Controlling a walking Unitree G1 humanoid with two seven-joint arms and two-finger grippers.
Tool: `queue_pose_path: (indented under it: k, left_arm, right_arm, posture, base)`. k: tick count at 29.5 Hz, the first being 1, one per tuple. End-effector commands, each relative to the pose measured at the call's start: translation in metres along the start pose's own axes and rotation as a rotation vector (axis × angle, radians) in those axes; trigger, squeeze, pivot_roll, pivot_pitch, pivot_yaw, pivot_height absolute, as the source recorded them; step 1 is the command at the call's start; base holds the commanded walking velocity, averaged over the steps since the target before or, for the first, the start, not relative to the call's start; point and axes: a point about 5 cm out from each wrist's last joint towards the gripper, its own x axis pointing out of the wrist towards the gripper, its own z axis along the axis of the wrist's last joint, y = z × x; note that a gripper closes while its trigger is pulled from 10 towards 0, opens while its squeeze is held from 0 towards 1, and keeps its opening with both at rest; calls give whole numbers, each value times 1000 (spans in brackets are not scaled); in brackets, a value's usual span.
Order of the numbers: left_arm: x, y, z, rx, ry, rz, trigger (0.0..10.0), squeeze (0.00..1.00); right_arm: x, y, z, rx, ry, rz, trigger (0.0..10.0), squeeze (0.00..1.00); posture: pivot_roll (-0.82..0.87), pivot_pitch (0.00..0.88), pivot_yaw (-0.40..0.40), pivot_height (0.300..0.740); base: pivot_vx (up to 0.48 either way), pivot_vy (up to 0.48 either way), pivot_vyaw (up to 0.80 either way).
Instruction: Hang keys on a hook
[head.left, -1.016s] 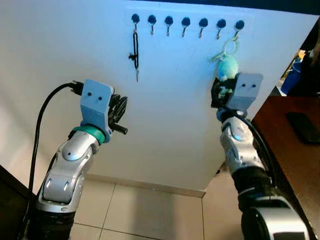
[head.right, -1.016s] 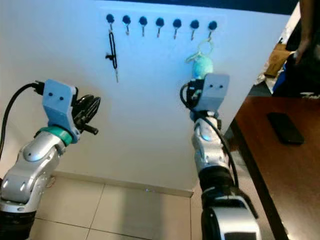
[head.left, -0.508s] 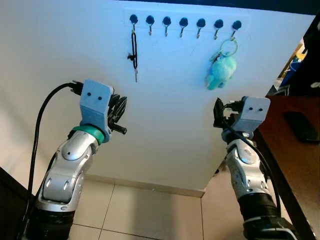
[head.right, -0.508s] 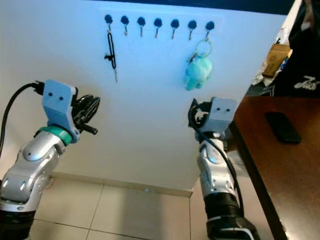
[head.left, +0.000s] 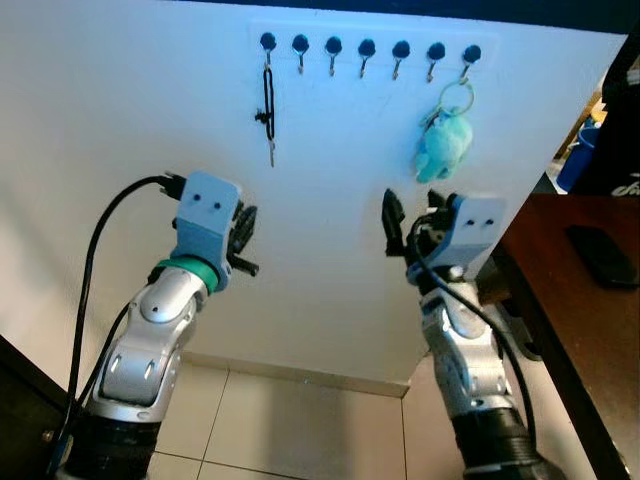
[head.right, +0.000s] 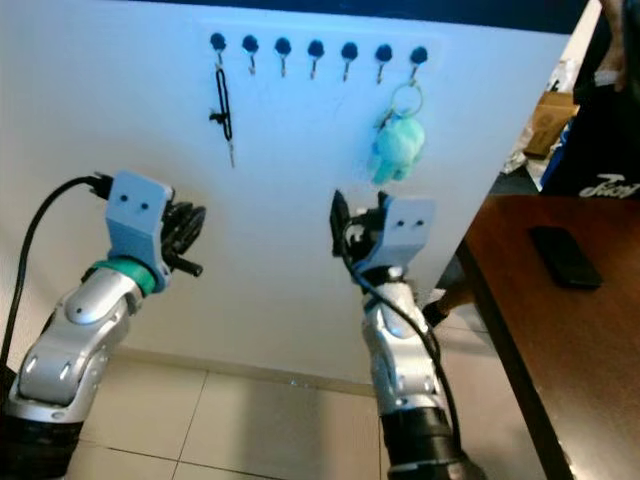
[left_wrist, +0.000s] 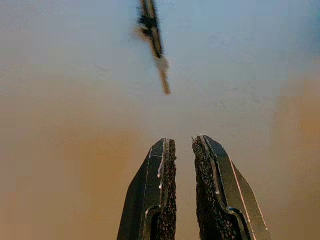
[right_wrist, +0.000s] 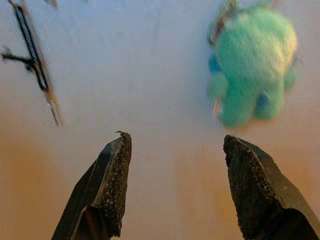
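Observation:
A row of several black hooks (head.left: 366, 48) runs along the top of the white wall panel (head.left: 330, 290). The keys, a ring with a teal plush toy (head.left: 443, 147), hang from the rightmost hook (head.left: 471, 53). The plush (right_wrist: 250, 67) is seen blurred in the right wrist view. My right gripper (head.left: 410, 215) is below and left of the plush, apart from it, open and empty (right_wrist: 177, 140). A black strap with a key (head.left: 268, 108) hangs from the leftmost hook. My left gripper (head.left: 243, 240) is raised below that strap, fingers (left_wrist: 167, 165) close together with nothing between them.
A dark brown table (head.left: 590, 330) stands at the right with a black phone (head.left: 601, 254) on it. A person in dark clothes (head.right: 608, 120) is at the far right edge. Tiled floor (head.left: 300, 430) lies below the wall panel.
My right gripper let go of the plush keys, which stay on the rightmost hook, and has dropped down and leftward. The left arm shifted slightly right.

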Motion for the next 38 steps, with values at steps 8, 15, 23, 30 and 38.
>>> queue_pose_path:
  k: [8,15,23,30,38]
  left_arm:
    - [4,-3,-5,-6,20,-7,10000,0]
    - [6,-1,-7,-28,23,9,10000,0]
    - [7,-4,-11,-93,84,-5,10000,0]
    - [3,6,-9,-10,48,57,10000,0]
    - [11,9,-2,13,15,61,10000,0]
  right_arm:
    - [-3,-9,-1,13,32,-34,10000,0]
    - [-1,-3,3,19,27,-22,10000,0]
    - [-2,-2,4,25,27,-22,10000,0]
    - [5,3,3,29,42,13,10000,0]
    - [13,2,19,12,-3,27,10000,0]
  posture:
    - [3,20,91,740]
    - [-10,15,97,740]
    - [-2,20,97,740]
    - [33,27,57,740]
    - [-1,35,72,740]
  base:
    - [0,0,0]
    - [0,0,0]
    - [0,0,0]
    - [0,0,0]
    - [0,0,0]
